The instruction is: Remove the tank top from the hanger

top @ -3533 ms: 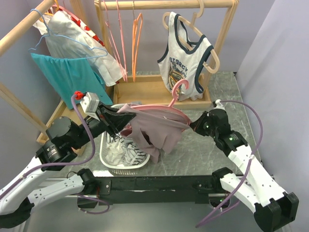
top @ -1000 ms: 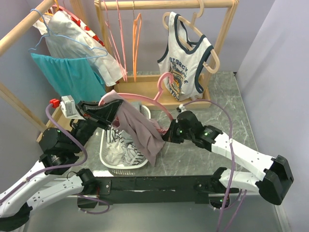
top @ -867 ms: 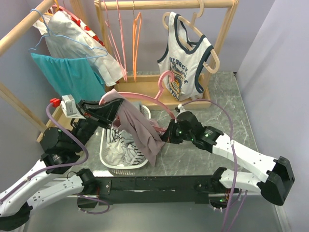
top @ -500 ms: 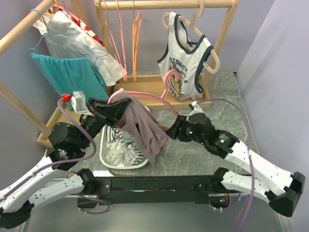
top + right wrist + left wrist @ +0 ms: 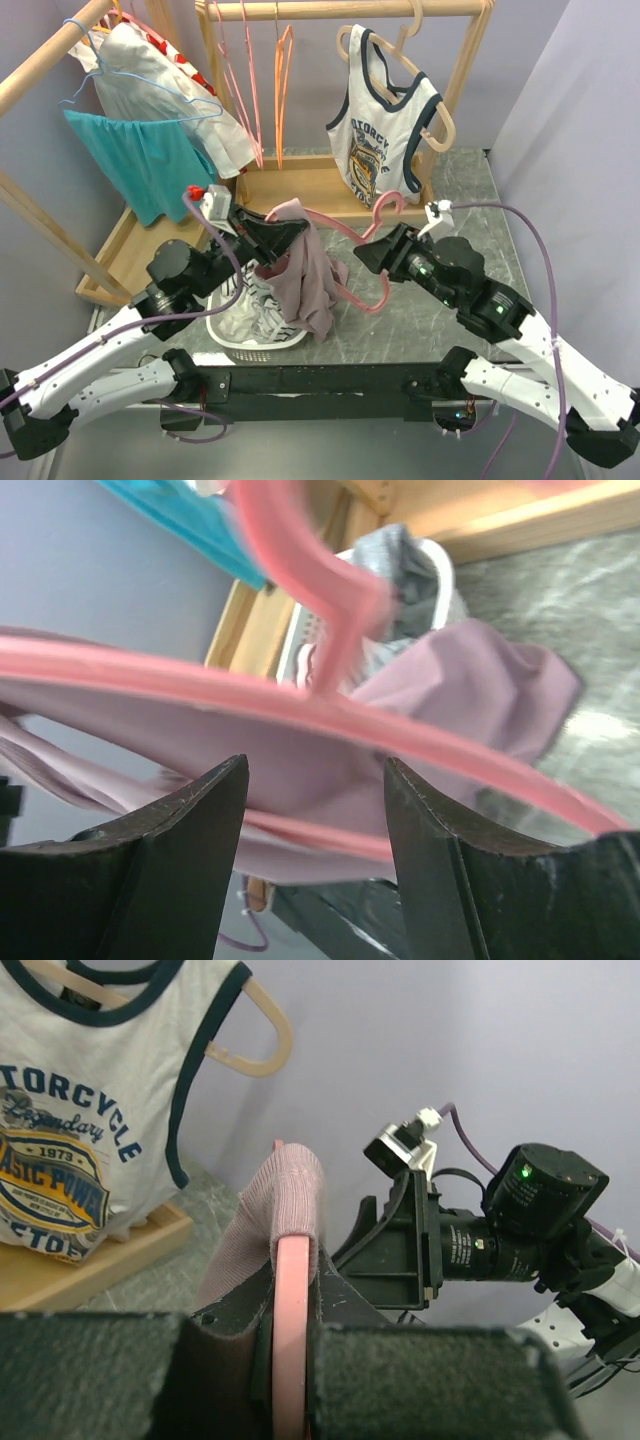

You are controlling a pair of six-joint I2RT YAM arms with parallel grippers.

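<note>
A mauve tank top [image 5: 305,280] hangs bunched on the left half of a pink hanger [image 5: 350,240], above the basket. My left gripper [image 5: 290,232] is shut on the hanger's left end, where the tank top's strap [image 5: 287,1185] drapes over the pink bar [image 5: 290,1300]. In the left wrist view the left gripper [image 5: 290,1310] pinches that bar edge-on. My right gripper [image 5: 368,256] stands open over the hanger's right half, near its hook. In the right wrist view the right gripper [image 5: 315,830] has its jaws spread apart. The hanger [image 5: 300,705] and the tank top [image 5: 470,690] lie beyond them, untouched.
A white basket [image 5: 222,330] of clothes sits under the hanger. A wooden rack [image 5: 340,10] behind carries a white motorcycle-print top [image 5: 385,130], empty hangers [image 5: 250,90] and a teal garment [image 5: 140,160]. Its wooden base [image 5: 300,190] lies close behind both grippers.
My right gripper has opened, let go and risen. My left gripper carried the hanger rightward, and the tank top now hangs bunched at the hanger's left end.
</note>
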